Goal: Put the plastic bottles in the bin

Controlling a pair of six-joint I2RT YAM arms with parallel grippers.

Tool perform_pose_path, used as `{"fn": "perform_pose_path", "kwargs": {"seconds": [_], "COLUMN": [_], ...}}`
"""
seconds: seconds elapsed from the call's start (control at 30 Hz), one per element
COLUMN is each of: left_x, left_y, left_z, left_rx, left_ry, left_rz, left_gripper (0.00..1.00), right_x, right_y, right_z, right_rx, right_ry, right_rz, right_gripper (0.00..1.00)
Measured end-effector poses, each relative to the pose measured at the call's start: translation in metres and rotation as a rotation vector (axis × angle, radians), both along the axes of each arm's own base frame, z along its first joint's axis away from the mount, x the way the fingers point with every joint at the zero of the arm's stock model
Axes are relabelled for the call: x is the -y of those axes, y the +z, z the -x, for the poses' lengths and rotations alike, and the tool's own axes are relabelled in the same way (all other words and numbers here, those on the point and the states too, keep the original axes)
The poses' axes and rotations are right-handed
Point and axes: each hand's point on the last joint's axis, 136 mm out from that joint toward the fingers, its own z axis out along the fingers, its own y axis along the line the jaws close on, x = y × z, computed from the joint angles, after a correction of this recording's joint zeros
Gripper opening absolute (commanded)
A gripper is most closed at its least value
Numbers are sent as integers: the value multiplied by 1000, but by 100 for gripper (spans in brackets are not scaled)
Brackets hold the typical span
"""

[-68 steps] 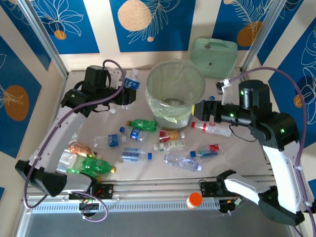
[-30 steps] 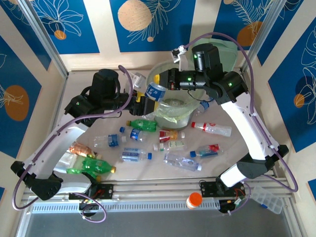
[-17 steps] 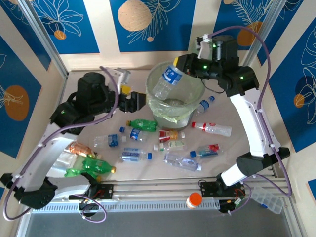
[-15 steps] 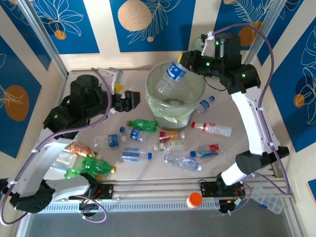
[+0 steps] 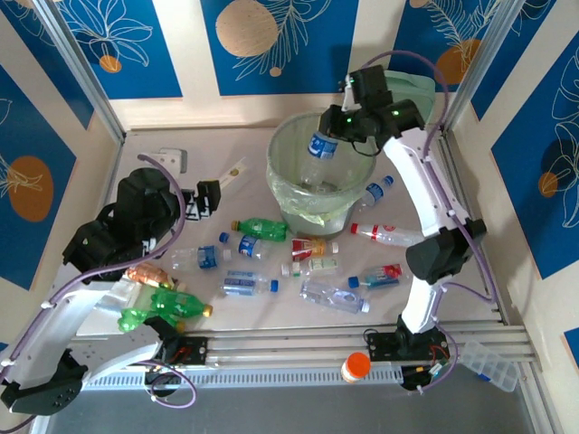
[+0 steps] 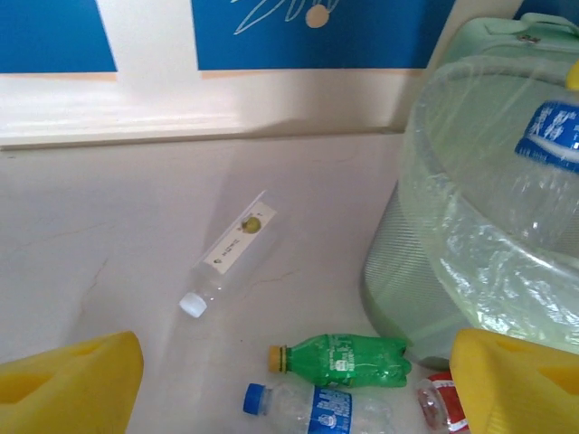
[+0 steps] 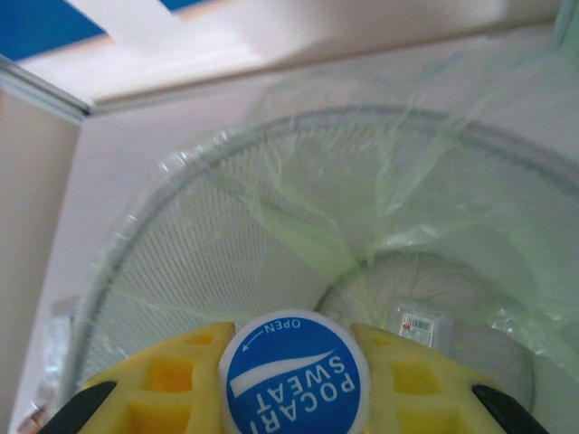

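Observation:
The bin (image 5: 298,203) stands at the back middle of the table, lined with a pale green bag. My right gripper (image 5: 336,127) hangs over its far rim, shut on the blue cap (image 7: 294,375) of a clear bottle (image 5: 321,145) with a blue label, which hangs inside the rim (image 7: 271,127). Yellow fingers (image 7: 163,384) press the cap from both sides. My left gripper (image 5: 204,199) is open and holds nothing, left of the bin (image 6: 470,235). Below its fingers (image 6: 72,380) lie a green bottle (image 6: 339,357) and a blue-capped bottle (image 6: 317,411). Several more bottles (image 5: 333,296) lie in front of the bin.
A mint-green case (image 5: 418,86) stands behind the bin. A slim clear bottle (image 6: 226,253) lies alone at the back left. A green bottle (image 5: 167,305) lies near the left arm. An orange-capped item (image 5: 355,365) sits on the front rail. One bottle (image 5: 375,192) lies right of the bin.
The left gripper let go of the blue-label bottle, opened and drew back to the left. The right gripper carried that bottle by its cap from the bin's left side to over its far rim.

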Motion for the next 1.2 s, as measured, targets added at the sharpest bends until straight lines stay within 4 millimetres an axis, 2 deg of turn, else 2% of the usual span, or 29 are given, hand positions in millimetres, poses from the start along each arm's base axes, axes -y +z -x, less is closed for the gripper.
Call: {"fn": "perform_pose_path", "kwargs": {"seconds": [0.23,0.33,0.4,0.5,0.7,0.87,0.97,1.1,1.2], "left_x": [-13,-15,-16,-16,-16,-15,-14,-8,-4], "left_y": [-6,-12,-16,-22,-32,-39,-41,-46,-56], "left_z": [6,9,10,10,10,9,9,6,4], "left_rx": [0,-12,-21,-33,-57,-75,-84,-112,-155], "left_ry": [38,42,43,47,54,57,58,59,66], "left_rz": [-11,-17,-21,-23,-26,-26,-12,3,15], "left_gripper": [89,89,89,89,90,90,90,90,90], "right_x": [-31,-33,-34,-35,-34,-31,-31,-30,-32], "right_y": [-63,-91,-105,-113,-114,-108,-90,-46,2], "right_z": [4,5,7,9,11,9,6,16,40], "right_rx": [-141,-210,-248,-271,-278,-266,-222,-128,-13], "right_ry": [91,102,106,114,118,114,110,103,115], "right_rz": [86,112,123,131,139,139,127,94,52], "right_gripper": [1,8,17,36,53,52,50,49,48]}}
